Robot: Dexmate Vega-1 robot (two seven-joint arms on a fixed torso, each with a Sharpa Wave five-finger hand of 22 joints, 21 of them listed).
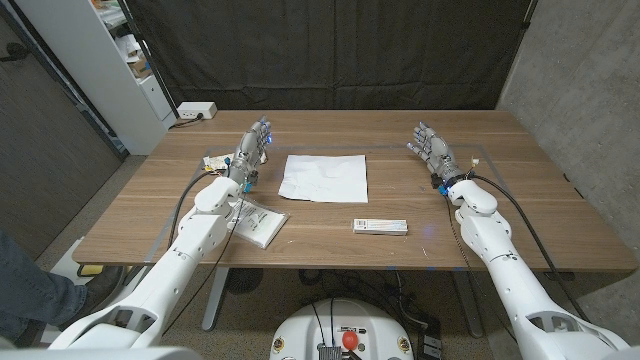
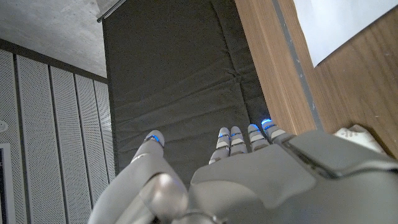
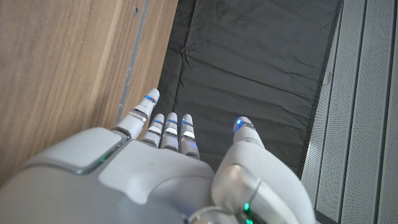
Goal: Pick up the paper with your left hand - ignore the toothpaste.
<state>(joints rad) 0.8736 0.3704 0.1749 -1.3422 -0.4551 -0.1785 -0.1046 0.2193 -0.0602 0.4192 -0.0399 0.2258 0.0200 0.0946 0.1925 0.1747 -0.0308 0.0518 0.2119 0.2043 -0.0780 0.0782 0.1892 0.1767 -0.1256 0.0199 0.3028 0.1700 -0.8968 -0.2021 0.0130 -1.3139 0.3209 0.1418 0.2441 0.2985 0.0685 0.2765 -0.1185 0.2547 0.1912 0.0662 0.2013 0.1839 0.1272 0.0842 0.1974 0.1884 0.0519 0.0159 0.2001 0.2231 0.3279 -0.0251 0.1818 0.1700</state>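
Reach not yet begun: the left robot hand [image 1: 252, 143], released, must cross to the paper [image 1: 324, 177] beside it.

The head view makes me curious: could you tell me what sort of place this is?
Probably a robotics lab or test cell. A black curtain hangs behind the wooden table, white shelving stands at one side, and a power strip lies at the table's far edge.
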